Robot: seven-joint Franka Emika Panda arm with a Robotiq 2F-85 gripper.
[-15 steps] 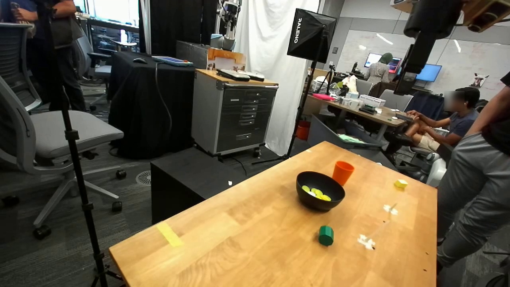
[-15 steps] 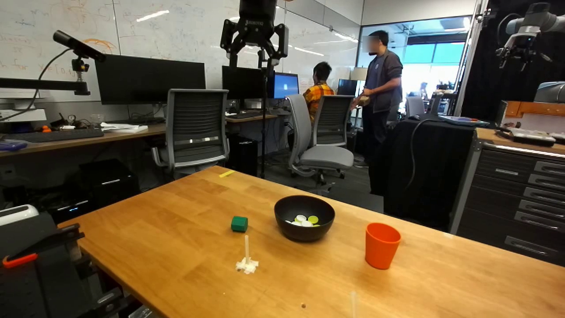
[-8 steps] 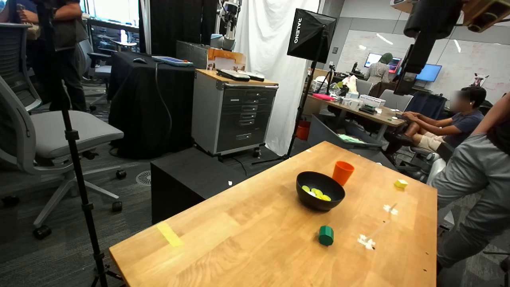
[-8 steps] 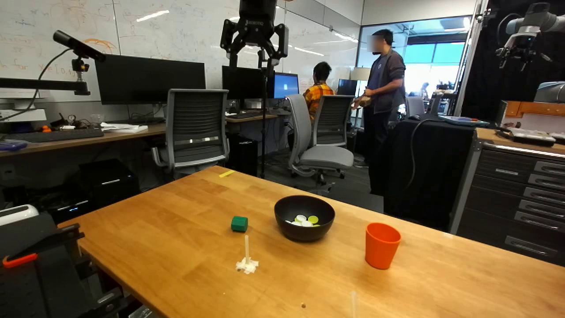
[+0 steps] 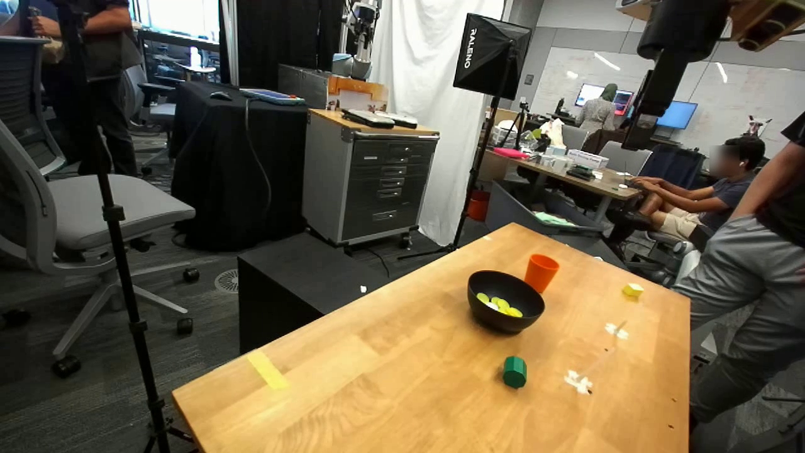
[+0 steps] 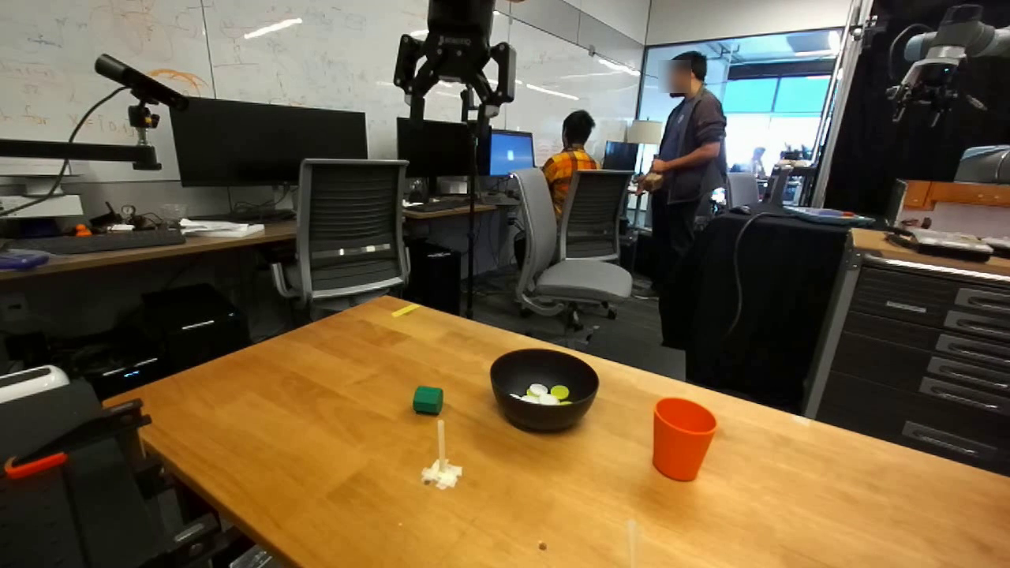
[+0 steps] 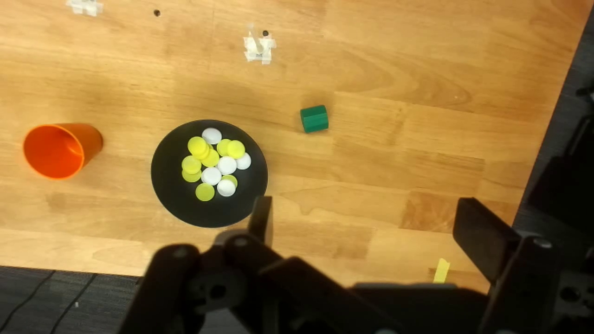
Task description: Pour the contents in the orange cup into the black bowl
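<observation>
Orange cup (image 7: 65, 150) stands beyond black bowl (image 7: 169, 181) from wide, raised claw (image 7: 366, 221)

In the wrist view, left to right: the cup stands upright, long axis vertical, farthest from the right edge of the desk (image 7: 417, 157); what shows of its inside is bare. The bowl comes next, apart from it and nearer the desk's lower edge, with yellow and white discs (image 7: 211, 158) lying in it, so the pour looks done. Then comes a green faceted block (image 7: 314, 119). The claw's jaws stand spread, nothing between them; both exterior views show it hanging high, jaws down. Any move on the cup would mean travelling left past the bowl, then down.
</observation>
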